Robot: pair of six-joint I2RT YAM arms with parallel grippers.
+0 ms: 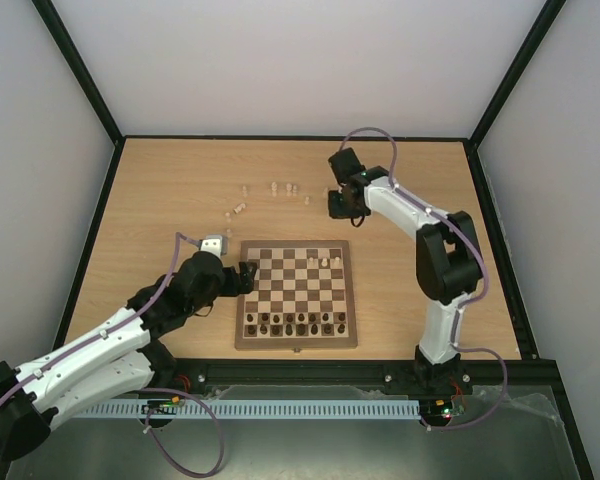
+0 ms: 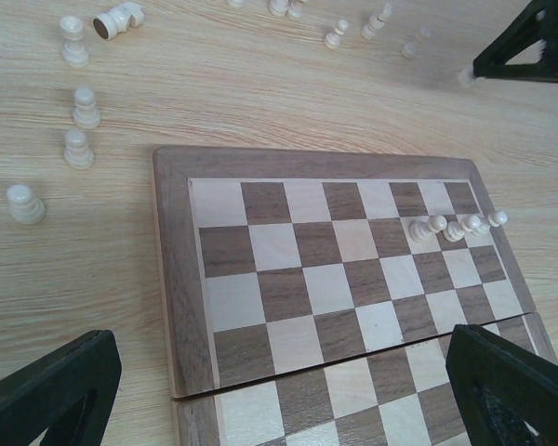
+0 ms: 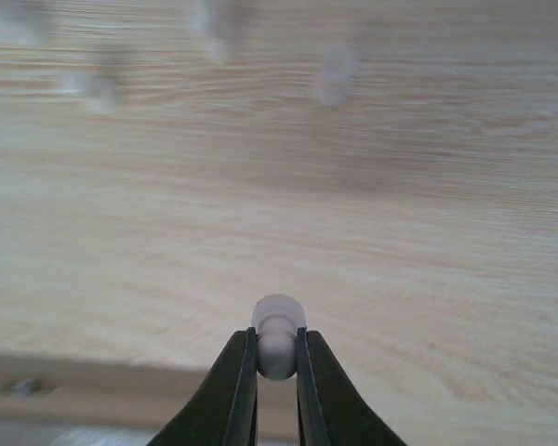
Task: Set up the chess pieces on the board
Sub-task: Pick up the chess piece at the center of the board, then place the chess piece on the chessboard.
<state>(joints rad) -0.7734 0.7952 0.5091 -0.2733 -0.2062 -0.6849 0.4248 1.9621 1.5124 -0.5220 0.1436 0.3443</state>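
The tabletop is matt, pale grained wood, the chessboard smooth wood with a soft sheen, and the cream chess pieces smooth turned wood.

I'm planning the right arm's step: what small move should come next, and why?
Probably lift and carry toward the board: the right claw is shut on a pale piece off the board, and a few pale pieces stand near its far right corner.

**Nothing to read**

No words, numbers, brand names or signs can be read in any view. The mid-brown frame of the square wooden chessboard shows only plain wood grain. The white plastic shell of the right arm is too small in the top view to tell any marks.
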